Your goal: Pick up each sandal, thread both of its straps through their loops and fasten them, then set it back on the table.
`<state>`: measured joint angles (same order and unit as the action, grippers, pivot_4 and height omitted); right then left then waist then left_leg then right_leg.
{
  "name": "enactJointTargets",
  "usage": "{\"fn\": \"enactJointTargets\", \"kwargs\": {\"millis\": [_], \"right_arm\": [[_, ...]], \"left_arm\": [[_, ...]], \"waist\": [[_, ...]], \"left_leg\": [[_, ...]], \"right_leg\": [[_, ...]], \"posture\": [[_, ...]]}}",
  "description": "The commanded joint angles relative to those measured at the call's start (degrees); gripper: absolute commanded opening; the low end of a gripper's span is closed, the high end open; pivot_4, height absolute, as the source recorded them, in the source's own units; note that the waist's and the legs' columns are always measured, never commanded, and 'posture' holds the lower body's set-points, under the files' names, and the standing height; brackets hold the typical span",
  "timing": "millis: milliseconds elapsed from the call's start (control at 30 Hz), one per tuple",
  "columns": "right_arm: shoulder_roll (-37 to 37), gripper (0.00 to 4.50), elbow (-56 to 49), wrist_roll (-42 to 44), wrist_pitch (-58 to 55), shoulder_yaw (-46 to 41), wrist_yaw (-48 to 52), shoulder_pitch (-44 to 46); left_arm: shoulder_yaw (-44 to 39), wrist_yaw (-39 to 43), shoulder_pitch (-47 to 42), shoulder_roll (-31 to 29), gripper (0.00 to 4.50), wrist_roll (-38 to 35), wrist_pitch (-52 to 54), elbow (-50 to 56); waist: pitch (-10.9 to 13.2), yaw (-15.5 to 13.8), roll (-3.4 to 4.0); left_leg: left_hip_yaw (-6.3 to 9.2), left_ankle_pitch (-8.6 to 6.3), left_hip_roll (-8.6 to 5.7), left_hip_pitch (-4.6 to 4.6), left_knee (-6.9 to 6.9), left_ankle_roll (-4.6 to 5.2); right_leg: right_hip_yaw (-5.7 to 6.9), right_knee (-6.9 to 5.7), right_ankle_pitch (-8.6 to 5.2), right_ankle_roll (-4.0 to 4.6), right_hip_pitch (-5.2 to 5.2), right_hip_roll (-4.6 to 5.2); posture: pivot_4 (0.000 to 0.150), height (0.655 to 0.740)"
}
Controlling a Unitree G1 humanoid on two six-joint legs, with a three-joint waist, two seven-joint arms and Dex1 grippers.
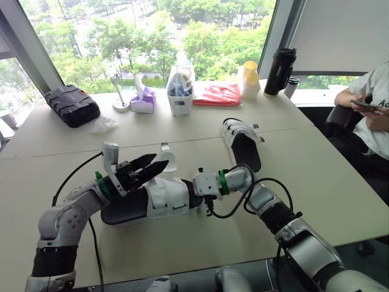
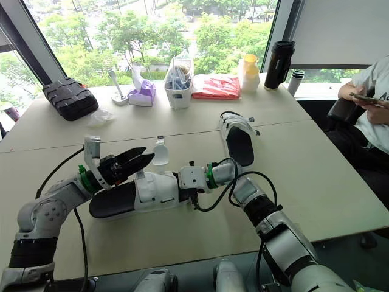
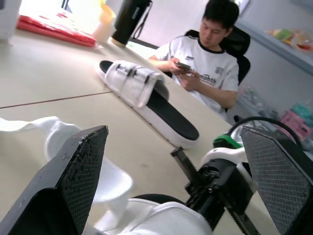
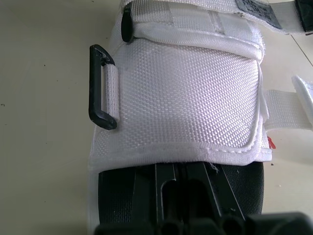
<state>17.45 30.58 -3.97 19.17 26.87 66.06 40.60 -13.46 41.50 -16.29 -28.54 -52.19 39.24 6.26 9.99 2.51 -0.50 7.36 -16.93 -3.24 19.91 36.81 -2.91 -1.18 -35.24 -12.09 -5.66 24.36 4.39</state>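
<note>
Hovering wide open and empty over the nearer sandal, left claw should pinch its likely limp strap; right claw's hold unclear.

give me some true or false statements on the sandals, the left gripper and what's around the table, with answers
1. The left gripper is open. True.
2. The far sandal lies on the floor. False: it lies on the table.
3. A person at the robot's right holds a phone. True.
4. The black tumbler stands beside the near sandal. False: it stands at the table's far edge, by the window.
</note>
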Motion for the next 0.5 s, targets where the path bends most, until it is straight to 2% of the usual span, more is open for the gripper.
{"fn": "enactJointTargets", "kwargs": {"millis": [33, 267, 500], "right_arm": [[0.4, 0.0, 2.4, -3.6, -1.3, 2.2, -0.1, -1.3], [0.4, 0.0, 2.5, -3.7, -1.3, 2.2, -0.3, -1.3], [0.4, 0.0, 2.7, -3.9, -1.1, 2.2, -0.5, -1.3]], "left_arm": [[-3.4, -1.3, -2.0, -0.4, 4.45, 0.1, -1.0, -1.7], [-3.9, -2.8, -0.1, -1.8, 4.45, -0.2, 4.3, -3.4], [-4.2, -3.5, 2.0, -1.1, 4.45, 2.2, 3.8, -4.9]], "waist": [[0.0, 0.0, 0.0], [0.0, 0.1, 0.0], [0.0, 0.0, -0.01]], "left_leg": [[0.0, 0.0, 0.0, 0.0, 0.0, 0.0], [0.0, 0.0, 0.0, -0.01, 0.0, 0.0], [0.01, 0.0, 0.0, -0.01, 0.0, 0.0]], "right_leg": [[0.0, 0.0, 0.0, -0.01, 0.0, 0.0], [0.0, 0.0, 0.01, -0.01, 0.0, 0.0], [0.0, 0.0, 0.01, -0.01, 0.0, 0.0]], "posture": [[0.15, 0.74], [0.15, 0.74], [0.15, 0.74]]}}
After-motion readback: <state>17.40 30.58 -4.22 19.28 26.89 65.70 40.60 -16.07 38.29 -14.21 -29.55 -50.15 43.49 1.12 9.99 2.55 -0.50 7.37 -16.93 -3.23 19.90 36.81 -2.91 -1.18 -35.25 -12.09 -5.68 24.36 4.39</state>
